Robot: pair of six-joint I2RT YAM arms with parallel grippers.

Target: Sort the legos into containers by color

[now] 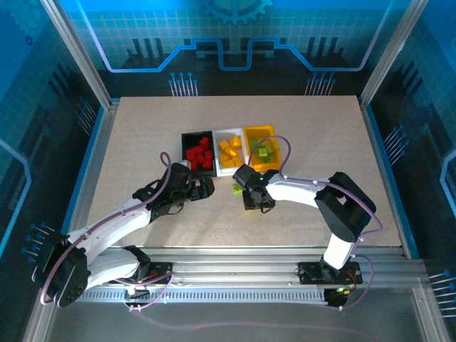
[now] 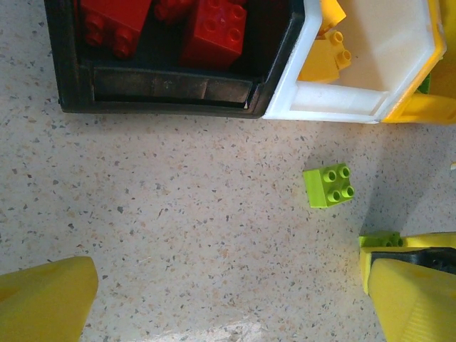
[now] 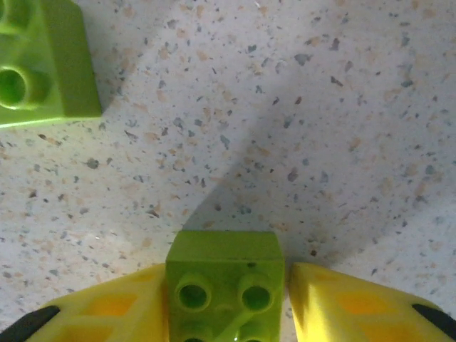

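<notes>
Now, black bin (image 2: pixel 171 89) with red legos (image 2: pixel 214 32), left hand (image 2: pixel 228 299) spread, right hand (image 3: pixel 226 313) pinching lego (image 3: pixel 224 260)

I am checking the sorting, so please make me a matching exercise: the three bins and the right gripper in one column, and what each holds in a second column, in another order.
1. black bin
2. white bin
3. yellow bin
4. right gripper

a. green bricks
b. one green brick, between the fingers
c. red bricks
d. yellow-orange bricks

Pairs: 1-c, 2-d, 3-a, 4-b
</notes>
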